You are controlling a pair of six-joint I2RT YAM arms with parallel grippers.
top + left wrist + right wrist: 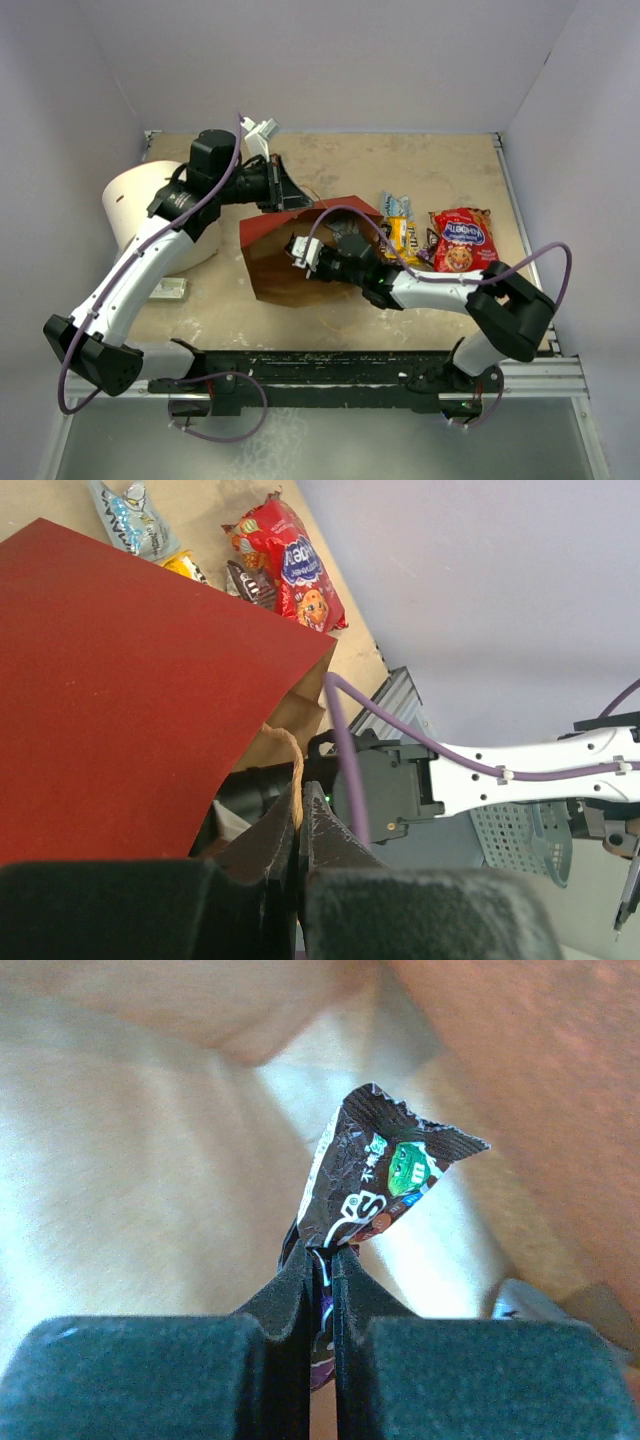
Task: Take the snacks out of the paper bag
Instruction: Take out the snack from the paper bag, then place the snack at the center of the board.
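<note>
Clamped with the right hand on a brown candy packet across its middle, deep inside the paper bag. Pinched tight with the left hand on the string handle. Best drawn straight back through the mouth, rim held high.

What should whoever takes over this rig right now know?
Left gripper: shut on the string handle of the tall red paper bag.
Right gripper: inside the bag, shut on a dark brown glossy candy packet.
Done: red cookie bag, light-blue packet and yellow packet lie on the table, right of the bag.
Left: draw the brown packet out, set it with the others, then check the bag. A silvery corner may be another packet.
</note>
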